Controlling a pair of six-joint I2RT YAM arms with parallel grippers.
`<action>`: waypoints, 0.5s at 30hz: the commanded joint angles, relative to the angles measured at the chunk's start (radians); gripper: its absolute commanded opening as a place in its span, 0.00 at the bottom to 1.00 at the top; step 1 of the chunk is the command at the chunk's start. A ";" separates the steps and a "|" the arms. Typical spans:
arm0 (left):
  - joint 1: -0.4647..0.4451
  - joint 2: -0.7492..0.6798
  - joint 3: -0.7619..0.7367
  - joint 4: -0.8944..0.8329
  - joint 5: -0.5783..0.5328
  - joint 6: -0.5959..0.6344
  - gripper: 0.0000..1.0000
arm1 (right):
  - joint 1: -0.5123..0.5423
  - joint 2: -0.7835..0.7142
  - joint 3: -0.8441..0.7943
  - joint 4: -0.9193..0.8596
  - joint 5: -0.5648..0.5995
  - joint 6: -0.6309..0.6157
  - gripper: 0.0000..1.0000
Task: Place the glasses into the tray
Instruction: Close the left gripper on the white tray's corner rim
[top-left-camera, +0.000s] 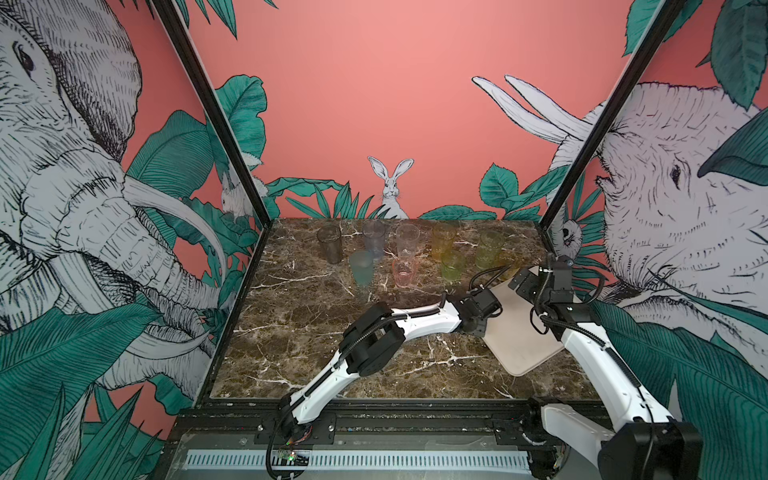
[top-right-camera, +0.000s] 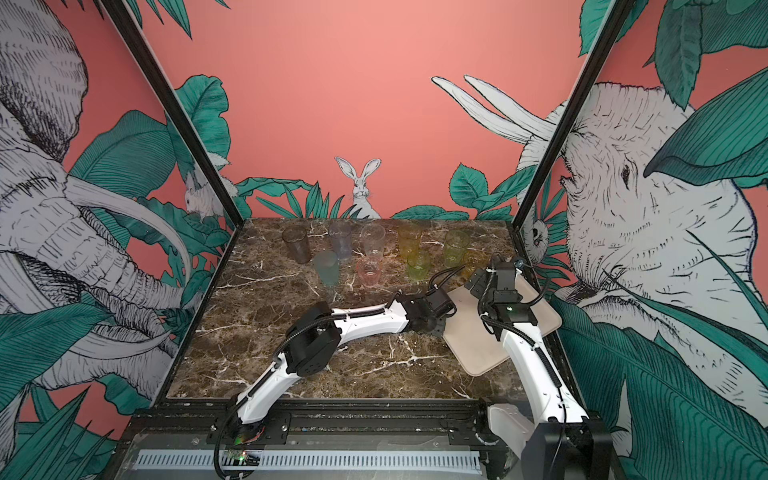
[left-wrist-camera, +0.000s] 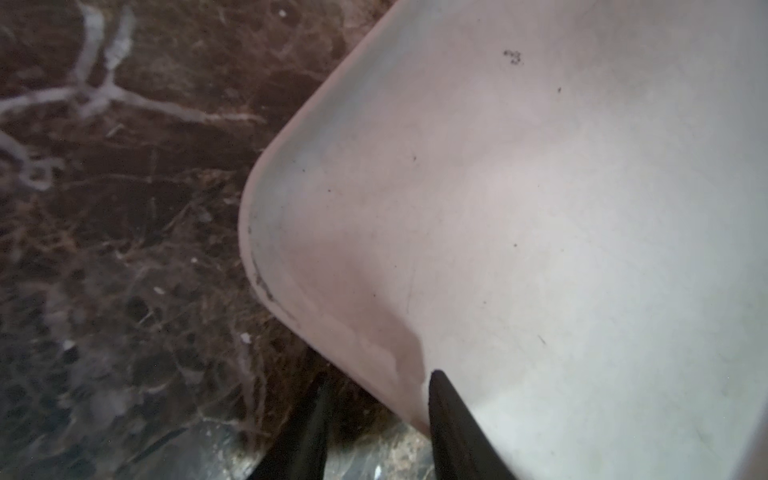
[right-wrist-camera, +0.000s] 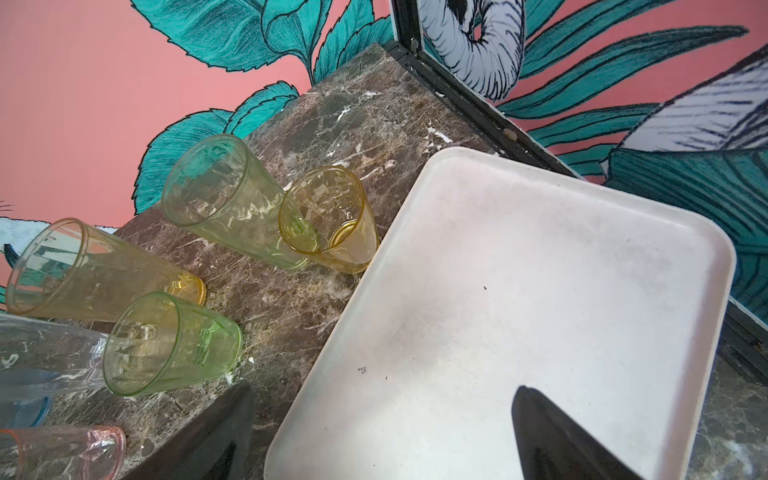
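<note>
Front rail (top-left-camera: 374, 417) carries both arm bases; beyond it lies the marble table (top-left-camera: 324, 345). Tray (top-left-camera: 519, 345) lies flat on the right side, skewed to the table edges, empty. Glasses (top-left-camera: 406, 241) stand upright in two rows at the far end, none in tray. Short amber glass (right-wrist-camera: 328, 216) sits just beside tray's rim; contact n/k.

L gripper (left-wrist-camera: 380, 376): jaws part open near a tray corner, one finger inside the rim, one outside over marble. Nothing clamped yet. R gripper (right-wrist-camera: 384, 390): jaws wide, hovering well above tray, holding nothing.

Step, as judged: reposition tray before loading. Procedure:
- Seat fingers fully over rim and close square to it.
- Slide low w/o lifting.
- Move away from amber glass; a swing toward it risks a knock-over.
- Coordinate both arms so tray doesn't twist.
</note>
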 joint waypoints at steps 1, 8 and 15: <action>0.025 -0.057 -0.067 -0.070 -0.023 -0.024 0.38 | 0.000 -0.002 -0.004 0.025 -0.007 0.000 0.99; 0.052 -0.113 -0.152 -0.065 -0.037 -0.030 0.31 | 0.000 0.000 -0.004 0.029 -0.017 -0.003 0.99; 0.087 -0.192 -0.288 -0.033 -0.043 -0.044 0.25 | 0.000 -0.003 -0.004 0.030 -0.024 -0.004 0.99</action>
